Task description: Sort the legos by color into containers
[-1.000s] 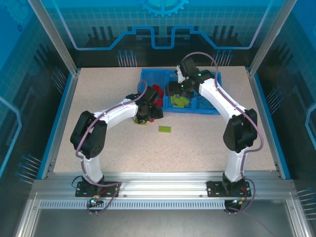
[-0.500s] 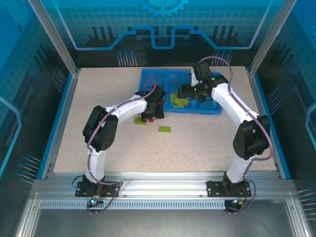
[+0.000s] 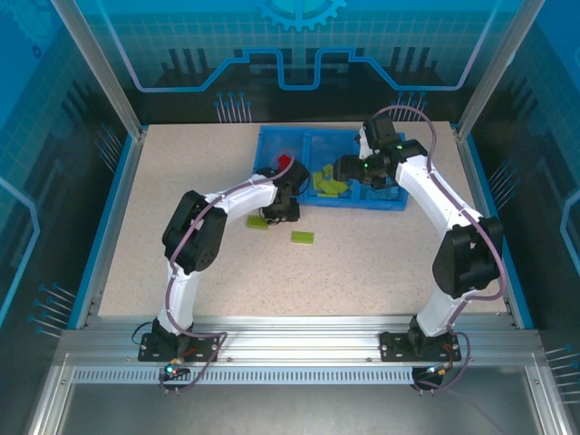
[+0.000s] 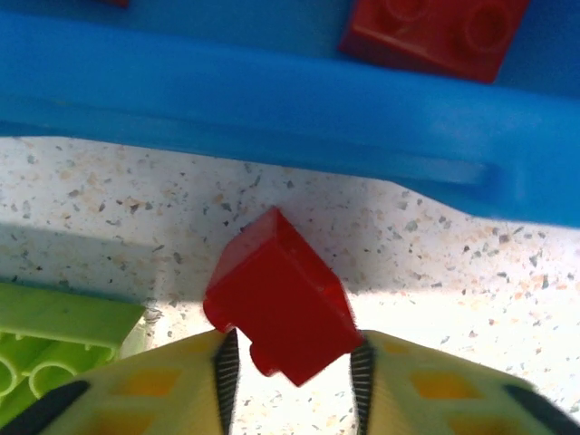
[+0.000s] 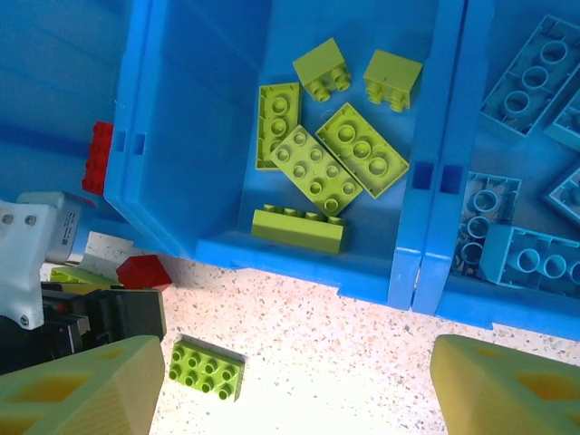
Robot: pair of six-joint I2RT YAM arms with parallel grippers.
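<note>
**Two-arm cell, brick sorting: one red brick in the closing left gripper**

1. Enclosure: aluminium frame posts point(image 3: 100, 82) with translucent blue panels on three sides.
2. Tabletop point(image 3: 181, 263): pale speckled stone-look surface with a blue border.
3. Left arm point(image 3: 195, 240): white with black joints, rising from its base and bowed forward and to the right. It ends at the near wall of the tray's left end.
4. Right arm point(image 3: 453, 227): arched high and bent back to the left, with its wrist over the tray.
5. Long shallow bright-blue plastic tray point(image 5: 426, 136): lies at the far middle of the tabletop and has three compartments side by side. The left one holds red bricks point(image 4: 435, 36), the middle one lime green bricks point(image 5: 317, 168) and the right one light blue bricks point(image 5: 535, 77).
6. Right gripper point(image 5: 294, 390): yellow-padded fingers spread wide apart with nothing between them, above the tray's near wall.
7. Left gripper point(image 4: 292, 362): fingers closing on item 8.
8. Small red studded plastic brick point(image 4: 276, 304): tilted, outside the tray and just before its near wall. Whether it touches the tabletop cannot be told.
9. Loose lime green brick point(image 4: 45, 353): on the tabletop just beside the left gripper.
10. Second loose lime green brick point(image 3: 303, 237): alone on the tabletop, nearer the arm bases.
</note>
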